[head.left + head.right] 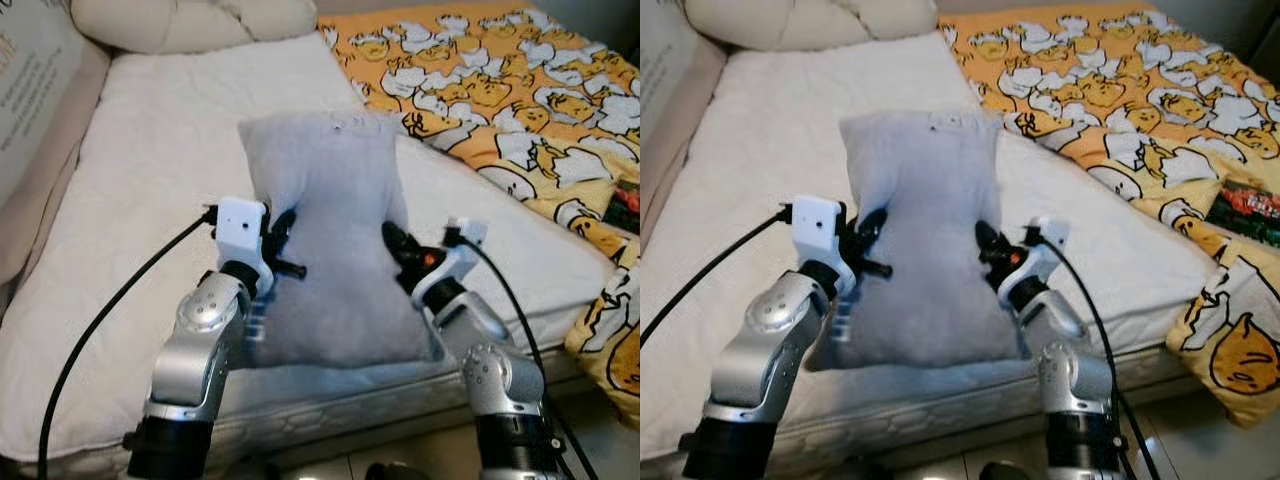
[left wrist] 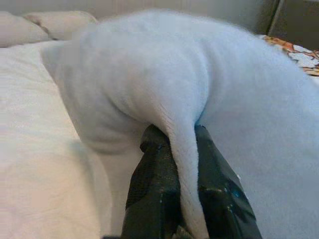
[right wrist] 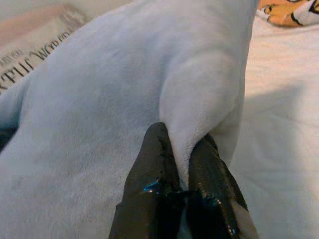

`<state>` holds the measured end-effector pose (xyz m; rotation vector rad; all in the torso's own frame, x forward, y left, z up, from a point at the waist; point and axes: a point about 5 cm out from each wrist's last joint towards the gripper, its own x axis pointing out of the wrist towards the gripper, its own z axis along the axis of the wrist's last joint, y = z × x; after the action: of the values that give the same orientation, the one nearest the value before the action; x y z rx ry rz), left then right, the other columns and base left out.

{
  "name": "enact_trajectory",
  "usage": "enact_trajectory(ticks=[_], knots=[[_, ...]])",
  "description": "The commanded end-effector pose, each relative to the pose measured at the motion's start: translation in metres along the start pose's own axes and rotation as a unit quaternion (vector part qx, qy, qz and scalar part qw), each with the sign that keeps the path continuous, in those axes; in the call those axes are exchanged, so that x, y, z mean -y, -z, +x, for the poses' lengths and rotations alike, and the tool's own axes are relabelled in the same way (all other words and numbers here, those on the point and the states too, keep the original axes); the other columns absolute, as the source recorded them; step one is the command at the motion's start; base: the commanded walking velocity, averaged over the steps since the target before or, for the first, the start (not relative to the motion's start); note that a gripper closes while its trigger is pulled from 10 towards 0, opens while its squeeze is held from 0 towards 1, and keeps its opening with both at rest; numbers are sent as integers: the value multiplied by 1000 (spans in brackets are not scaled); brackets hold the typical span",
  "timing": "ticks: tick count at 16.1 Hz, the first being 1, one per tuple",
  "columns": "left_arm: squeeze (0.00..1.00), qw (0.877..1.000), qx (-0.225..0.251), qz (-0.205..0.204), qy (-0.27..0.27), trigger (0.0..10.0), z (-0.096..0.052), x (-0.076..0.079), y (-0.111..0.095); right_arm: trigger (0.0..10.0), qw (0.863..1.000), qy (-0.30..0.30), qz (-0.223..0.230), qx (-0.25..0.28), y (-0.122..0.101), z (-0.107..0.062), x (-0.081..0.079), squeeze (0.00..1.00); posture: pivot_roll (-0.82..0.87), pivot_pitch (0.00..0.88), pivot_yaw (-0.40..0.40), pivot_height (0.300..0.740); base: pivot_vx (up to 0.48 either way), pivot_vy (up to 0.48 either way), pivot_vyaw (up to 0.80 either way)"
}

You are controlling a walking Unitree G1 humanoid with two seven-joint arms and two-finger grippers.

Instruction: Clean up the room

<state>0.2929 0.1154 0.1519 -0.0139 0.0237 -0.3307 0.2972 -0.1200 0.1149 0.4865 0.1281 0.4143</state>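
grey pillow (image 1: 325,235) stood upright near the foot edge of the white mattress (image 1: 150,170), held between both arms. left gripper (image 2: 182,149) was clenched on a fold of its left side, right gripper (image 3: 185,149) clenched on a fold of its right side. yellow patterned blanket (image 1: 500,90) lay across the mattress's right part, spilling over the edge. cream pillow (image 1: 190,20) sat at the far end.

The grey pillow (image 1: 330,240) is soft, matt, fuzzy cloth, and a fold of it is pinched between glossy black plastic fingers (image 2: 154,184). The white mattress (image 1: 150,180) has a quilted, matt fabric surface. The arms (image 1: 200,340) are smooth, shiny silver metal.
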Motion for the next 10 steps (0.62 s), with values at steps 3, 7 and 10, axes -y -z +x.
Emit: enact_trajectory(ticks=[3,7,10], knots=[[0,1000,1,22,-12,10000,-6,4,-4,10000,999,2,-43,8,-8,-6,-8,0,-69,0,34,740,0,0,0],[0,999,-9,24,-35,10000,-12,1,-2,10000,995,37,-95,9,-9,-11,-7,0,-65,0,30,740,0,0,0],[0,999,-11,29,-40,10000,-13,-2,-3,10000,991,47,-125,25,-14,-11,-5,0,-64,0,24,740,0,0,0]])
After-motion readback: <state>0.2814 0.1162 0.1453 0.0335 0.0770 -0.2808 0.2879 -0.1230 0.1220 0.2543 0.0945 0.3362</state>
